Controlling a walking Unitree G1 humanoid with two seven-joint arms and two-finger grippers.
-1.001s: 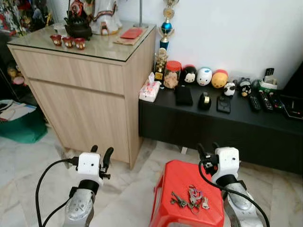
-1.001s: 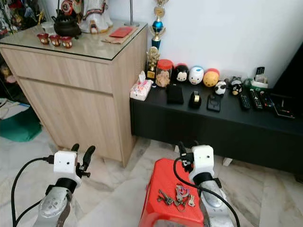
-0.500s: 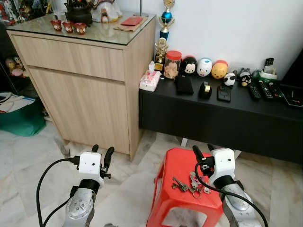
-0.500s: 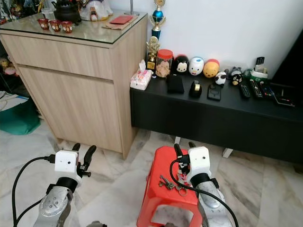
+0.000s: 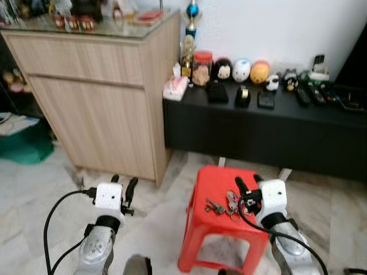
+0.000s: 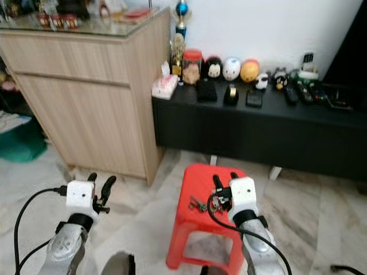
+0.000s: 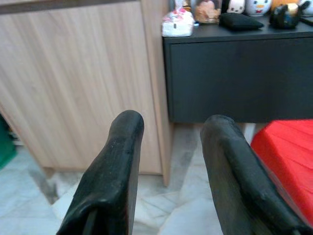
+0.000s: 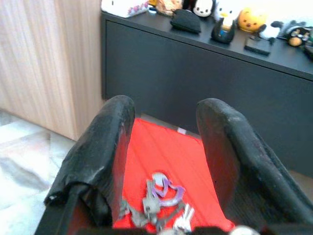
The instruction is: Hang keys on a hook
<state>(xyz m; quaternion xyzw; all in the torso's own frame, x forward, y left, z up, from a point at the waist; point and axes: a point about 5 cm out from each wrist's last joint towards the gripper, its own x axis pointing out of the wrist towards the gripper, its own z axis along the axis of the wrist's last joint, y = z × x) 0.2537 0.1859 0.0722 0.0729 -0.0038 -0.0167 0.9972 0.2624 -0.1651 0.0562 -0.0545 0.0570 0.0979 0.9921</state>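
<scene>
Spread black fingers of the right gripper frame the keys, which lie loose on the red stool between the two fingertips, not pinched. From the head camera, that right gripper hovers at about 5 o'clock, just over the stool's right half, with the keys just beside it at its 9 o'clock. The left gripper sits at about 7 o'clock over the pale marble floor, its fingers also parted with nothing between them, well apart from the stool.

Farther out, at 12 o'clock, a long black low cabinet stands against the white wall. On its top are a row of round character figures, a jar, a tissue box, dark pouches and several remote controls. At 10 o'clock stands a taller light-wood sideboard with a glass top carrying small red cups. A trophy rises beside it. A green thing lies on the floor at 9 o'clock.
</scene>
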